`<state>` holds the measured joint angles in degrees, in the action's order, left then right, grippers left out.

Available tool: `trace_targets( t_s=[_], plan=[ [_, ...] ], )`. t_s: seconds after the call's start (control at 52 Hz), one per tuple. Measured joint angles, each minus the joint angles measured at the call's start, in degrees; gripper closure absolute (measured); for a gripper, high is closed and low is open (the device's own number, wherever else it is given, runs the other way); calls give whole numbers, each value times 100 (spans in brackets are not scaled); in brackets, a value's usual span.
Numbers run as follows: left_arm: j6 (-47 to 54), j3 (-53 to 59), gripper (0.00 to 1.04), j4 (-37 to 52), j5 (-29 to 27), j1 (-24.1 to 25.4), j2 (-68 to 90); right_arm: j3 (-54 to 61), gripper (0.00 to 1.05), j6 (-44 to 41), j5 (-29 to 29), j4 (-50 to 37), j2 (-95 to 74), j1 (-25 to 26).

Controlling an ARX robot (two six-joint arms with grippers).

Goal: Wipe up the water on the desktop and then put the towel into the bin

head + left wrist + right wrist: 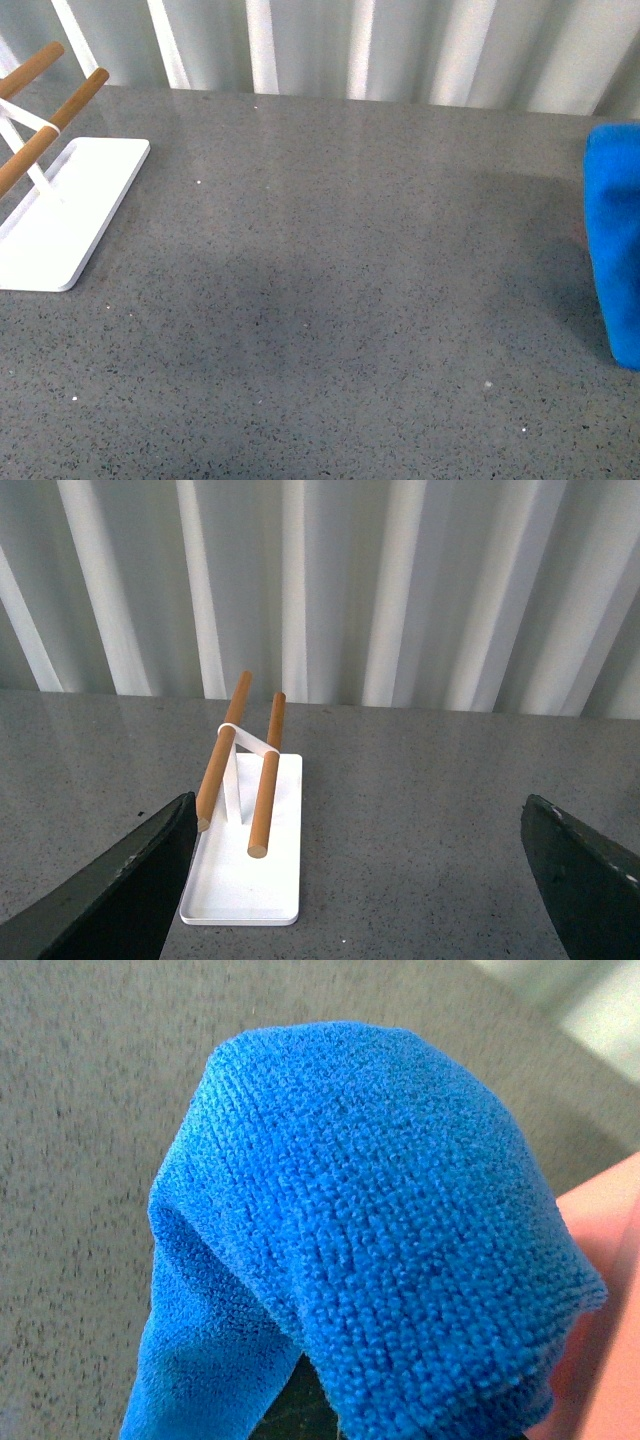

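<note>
We see soft, even, cool light throughout. The desktop [330, 300] has a mild sheen toward the top of the frame and a faint darker patch at centre. The towel [615, 240] looks oversaturated at the right edge. The fingers [110, 890] of the left gripper [357, 798] are dark and unfocused in the lower corners.

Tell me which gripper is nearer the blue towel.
Right. The towel fills the right wrist view, mostly hiding the right gripper, beside the bin. The left gripper, open, faces the white rack at the opposite side of the desktop.
</note>
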<state>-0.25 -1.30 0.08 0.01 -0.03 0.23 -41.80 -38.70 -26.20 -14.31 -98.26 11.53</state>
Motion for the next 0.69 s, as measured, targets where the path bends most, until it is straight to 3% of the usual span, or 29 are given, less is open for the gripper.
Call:
trace_targets(
  t_s=[0.25, 0.693],
  plan=[
    [0, 2, 7, 0, 0, 0, 0, -1143, 101, 177, 76, 817, 905, -52],
    [0, 2, 7, 0, -2, 0, -2, -2736, 101, -31, 219, 1989, 750, 1705]
  ],
)
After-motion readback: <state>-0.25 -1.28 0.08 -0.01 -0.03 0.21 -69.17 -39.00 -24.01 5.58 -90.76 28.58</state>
